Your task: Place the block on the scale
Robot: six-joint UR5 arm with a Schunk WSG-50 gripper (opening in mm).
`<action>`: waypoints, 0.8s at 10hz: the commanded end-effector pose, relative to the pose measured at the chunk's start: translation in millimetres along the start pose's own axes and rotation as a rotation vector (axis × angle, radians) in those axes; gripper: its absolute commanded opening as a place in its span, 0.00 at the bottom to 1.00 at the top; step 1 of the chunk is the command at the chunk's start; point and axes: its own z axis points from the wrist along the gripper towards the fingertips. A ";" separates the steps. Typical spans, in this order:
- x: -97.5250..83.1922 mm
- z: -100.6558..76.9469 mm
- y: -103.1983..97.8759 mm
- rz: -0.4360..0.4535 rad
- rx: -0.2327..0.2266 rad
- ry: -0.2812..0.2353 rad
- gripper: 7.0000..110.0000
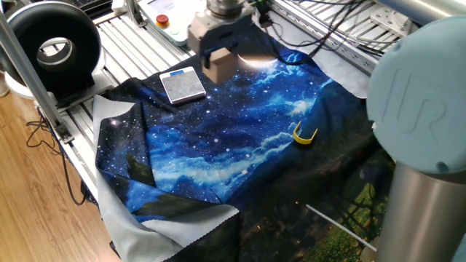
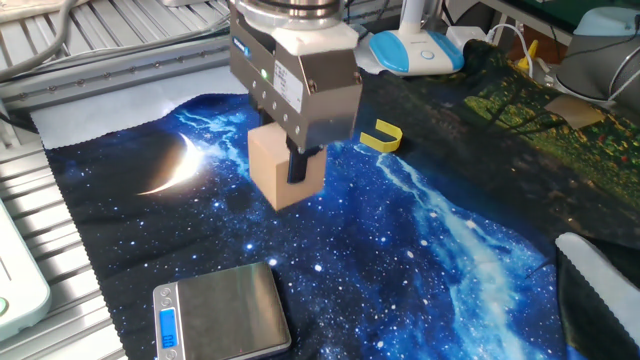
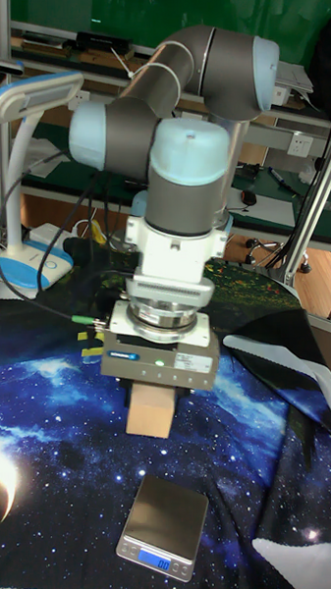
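A tan wooden block (image 2: 282, 177) hangs above the starry blue cloth with my gripper (image 2: 297, 170) shut on it. The same block (image 1: 218, 66) and gripper (image 1: 215, 60) appear at the top of one fixed view, just right of the scale (image 1: 182, 84). In the other fixed view the scale (image 2: 222, 311) lies flat on the cloth below and left of the block, with a silvery platform and a blue strip. The tall view shows the block (image 3: 152, 409) held above and behind the scale (image 3: 166, 526), under the gripper (image 3: 154, 403).
A yellow curved clip (image 1: 304, 135) lies on the cloth to the right. A white-and-blue rounded device (image 2: 418, 50) stands at the cloth's far edge. A black round fan (image 1: 51, 47) sits left on the slatted metal table (image 1: 131, 45).
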 end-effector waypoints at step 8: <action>-36.9 37.1 31.5 -0.036 0.007 -0.052 0.00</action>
